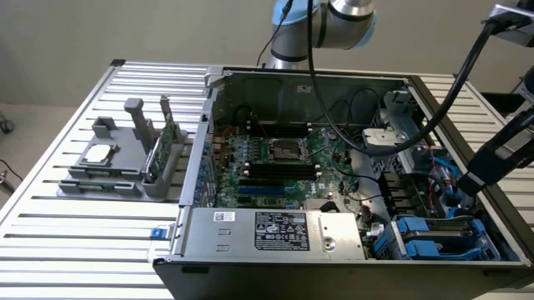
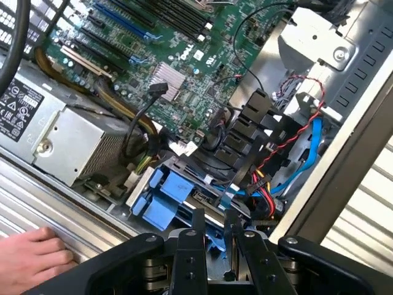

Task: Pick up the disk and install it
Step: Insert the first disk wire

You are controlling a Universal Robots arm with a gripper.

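My gripper (image 2: 214, 216) reaches down into the drive-bay corner of the open computer case (image 1: 334, 253), at the exterior view's right (image 1: 464, 187). Its two dark fingers (image 2: 191, 246) stand a narrow gap apart. A blue part of the bay below shows between them, but the gripper holds nothing. The disk carriers are in plain view. Just beyond the fingertips lie blue drive carriers (image 2: 173, 187) in the bay (image 1: 434, 240).
A person's hand (image 2: 29, 259) is over the slatted table beside the power supply (image 1: 276, 231). Red, black and blue cables (image 2: 307, 144) run close to the bay. Black hoses (image 1: 454, 94) hang over the motherboard (image 1: 276, 159). A grey fixture (image 1: 117, 165) with a chip and a green card stands on the slatted table.
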